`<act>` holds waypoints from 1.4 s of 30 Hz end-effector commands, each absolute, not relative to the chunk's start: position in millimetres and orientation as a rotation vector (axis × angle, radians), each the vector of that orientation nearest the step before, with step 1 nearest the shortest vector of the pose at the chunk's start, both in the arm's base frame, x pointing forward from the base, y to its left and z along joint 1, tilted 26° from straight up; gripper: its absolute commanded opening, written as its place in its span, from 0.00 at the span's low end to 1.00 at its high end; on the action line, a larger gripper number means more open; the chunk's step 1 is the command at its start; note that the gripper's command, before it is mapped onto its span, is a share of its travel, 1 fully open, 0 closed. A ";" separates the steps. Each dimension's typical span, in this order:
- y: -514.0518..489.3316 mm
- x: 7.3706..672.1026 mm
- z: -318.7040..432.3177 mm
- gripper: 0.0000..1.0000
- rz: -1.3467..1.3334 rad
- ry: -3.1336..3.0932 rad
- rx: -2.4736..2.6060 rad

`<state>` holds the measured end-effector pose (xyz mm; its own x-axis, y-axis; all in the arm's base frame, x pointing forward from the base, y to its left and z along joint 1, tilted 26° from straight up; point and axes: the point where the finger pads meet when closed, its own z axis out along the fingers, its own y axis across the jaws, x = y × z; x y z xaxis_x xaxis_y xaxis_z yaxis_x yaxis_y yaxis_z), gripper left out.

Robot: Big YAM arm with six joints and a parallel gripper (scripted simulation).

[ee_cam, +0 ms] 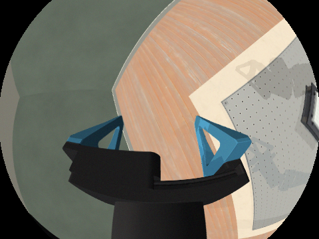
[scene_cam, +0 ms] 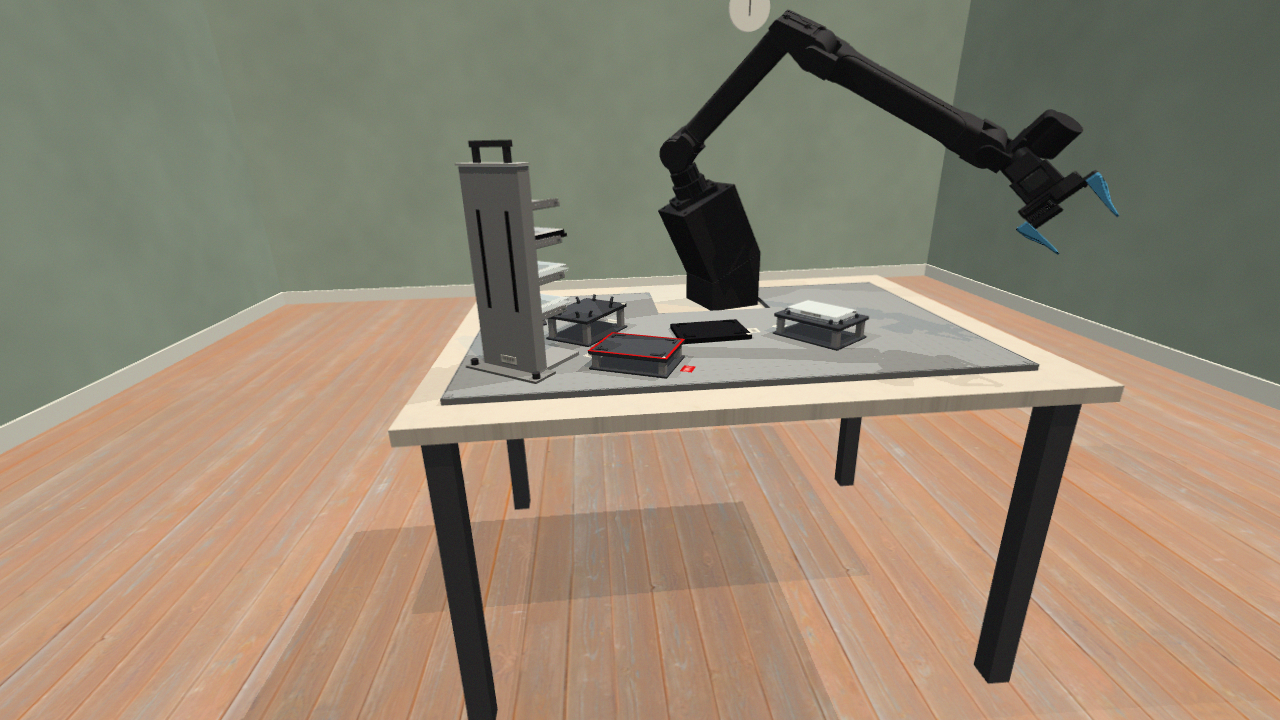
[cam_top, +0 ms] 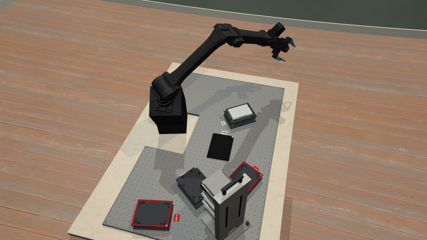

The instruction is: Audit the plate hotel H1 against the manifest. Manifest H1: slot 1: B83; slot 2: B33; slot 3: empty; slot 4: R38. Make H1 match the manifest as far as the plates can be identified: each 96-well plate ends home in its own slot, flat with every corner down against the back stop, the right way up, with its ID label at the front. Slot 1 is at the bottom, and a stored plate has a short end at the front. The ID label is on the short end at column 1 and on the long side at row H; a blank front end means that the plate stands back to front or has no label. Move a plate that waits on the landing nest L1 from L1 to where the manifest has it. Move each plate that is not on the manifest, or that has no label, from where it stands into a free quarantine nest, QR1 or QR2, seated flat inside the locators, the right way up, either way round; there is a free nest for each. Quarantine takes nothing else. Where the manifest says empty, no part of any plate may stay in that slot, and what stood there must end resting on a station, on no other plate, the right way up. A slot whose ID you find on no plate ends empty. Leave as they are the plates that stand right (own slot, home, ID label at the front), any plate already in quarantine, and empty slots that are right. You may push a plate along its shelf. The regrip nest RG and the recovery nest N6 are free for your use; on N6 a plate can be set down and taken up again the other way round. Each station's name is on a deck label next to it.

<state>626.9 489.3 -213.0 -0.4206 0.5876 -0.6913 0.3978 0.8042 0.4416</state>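
Observation:
My gripper (cam_top: 287,52) (scene_cam: 1078,228) (ee_cam: 159,119) is open and empty. It hangs high in the air beyond the far right edge of the deck, far from every station. A white 96-well plate (cam_top: 239,111) (scene_cam: 821,309) lies flat on the landing nest L1; its edge shows in the wrist view (ee_cam: 313,108). The plate hotel H1 (cam_top: 233,205) (scene_cam: 494,268) stands at the near end with its grey back panel towards the top camera. White plates (cam_top: 207,195) (scene_cam: 551,267) show on some of its shelves. Their labels and exact slots cannot be read.
The red-framed nest QR2 (cam_top: 152,213) is bare. Red-framed QR1 (cam_top: 253,176) (scene_cam: 637,349) lies partly behind the hotel. The flat black nest N6 (cam_top: 220,146) (scene_cam: 709,329) and the raised regrip nest RG (cam_top: 190,180) (scene_cam: 586,315) are bare. The arm's base (cam_top: 167,110) stands at the deck's left.

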 end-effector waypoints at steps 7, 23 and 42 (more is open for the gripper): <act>495.8 628.9 -203.6 1.00 0.278 2.058 0.728; 480.1 646.8 -163.5 0.00 0.215 2.077 0.696; 441.3 657.6 -132.4 0.00 0.156 2.101 0.667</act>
<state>637.6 445.3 -167.1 -0.4814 0.5017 -0.7187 0.4165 0.8524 0.3161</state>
